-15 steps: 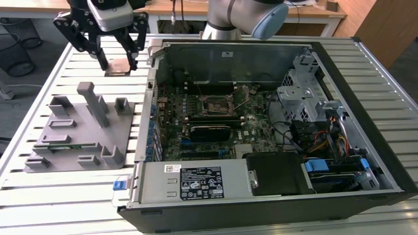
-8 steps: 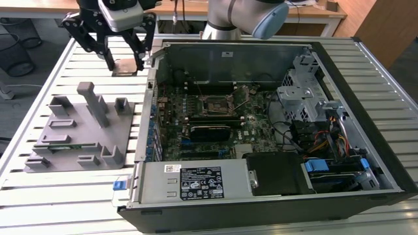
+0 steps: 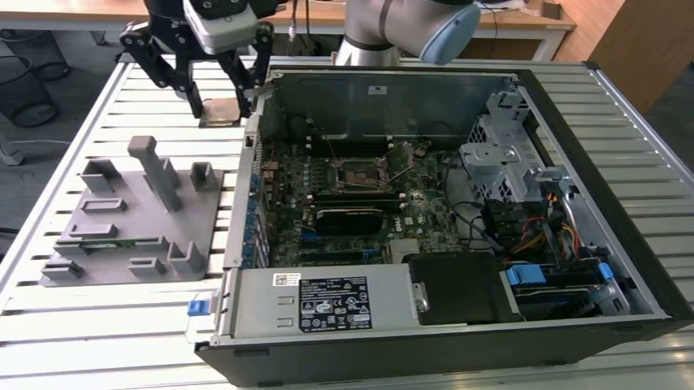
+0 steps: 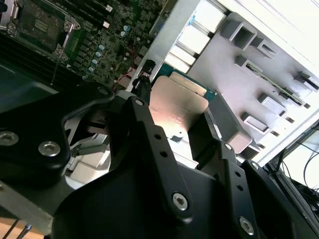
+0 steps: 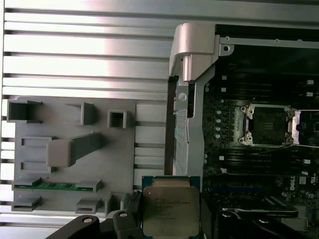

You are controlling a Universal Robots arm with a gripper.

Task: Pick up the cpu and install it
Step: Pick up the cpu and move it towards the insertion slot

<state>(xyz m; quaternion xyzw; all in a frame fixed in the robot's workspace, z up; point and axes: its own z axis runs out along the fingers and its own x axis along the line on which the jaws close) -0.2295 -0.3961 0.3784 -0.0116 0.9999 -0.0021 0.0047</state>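
**A:** While the fingers sit like that, what is between them?

**B:** The gripper [image 3: 223, 106] is clamped on the cpu [image 5: 171, 211], one finger on each of two opposite edges. The metal lid faces the first wrist view.

**A:** And where is it hanging?

**B:** Off the surface, above the slatted table [image 3: 109, 341]. It is just outside the wall of the computer case [image 3: 607, 162] and between that wall and the grey fixture tray [image 3: 119, 219]. A green memory stick [image 5: 55, 185] lies in the tray.

**A:** So which step is this?

**B:** I'd call the pick-up done and the carry under way. The chip is off the tray and not yet over the board.

**A:** How far is the socket?

**B:** The socket [image 3: 358, 173] is well apart from the chip, inside the case near the middle of the board. It looks open, with a thin lever [image 3: 407, 166] standing beside it.

**A:** What does the install call for?

**B:** By my reading, the chip must clear the case wall. It must then stay flat and come square to the socket frame. With so shallow a seat, any tilt risks a bad fit.
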